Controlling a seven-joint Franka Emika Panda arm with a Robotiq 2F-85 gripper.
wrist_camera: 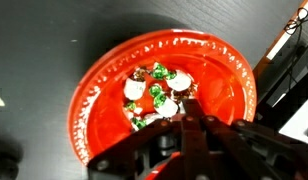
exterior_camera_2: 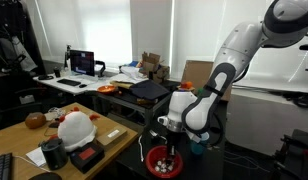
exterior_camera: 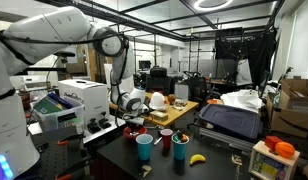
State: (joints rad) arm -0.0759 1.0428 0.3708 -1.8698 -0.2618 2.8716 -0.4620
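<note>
**Gripper closed over the sweets in the red bowl**

Your gripper (wrist_camera: pixel 184 114) stands low inside the red bowl (wrist_camera: pixel 94 95), its two dark fingers (wrist_camera: pixel 199 128) drawn together at their tips. The tips meet at the near edge of the pile of wrapped sweets (wrist_camera: pixel 154 92), some white and some green, which lies in the middle of the bowl's floor. The jaws are fully together. Whether a sweet is pinched between them you cannot tell from the wrist view, because the fingers cover the point of contact.

The bowl sits upright on the black table (wrist_camera: pixel 34 40). In an exterior view the bowl (exterior_camera_2: pixel 166 161) appears directly beneath the gripper (exterior_camera_2: pixel 170 148), at the table's near edge, with the arm bent steeply down over it. In an exterior view the bowl (exterior_camera: pixel 134 131) is plainly visible below the gripper (exterior_camera: pixel 134 123).

Nearby on the same table stand a teal cup (exterior_camera: pixel 144 147) and a red cup (exterior_camera: pixel 166 140), both upright and just beside each other. A banana (exterior_camera: pixel 197 158) lies farther along, apart from the bowl.
</note>
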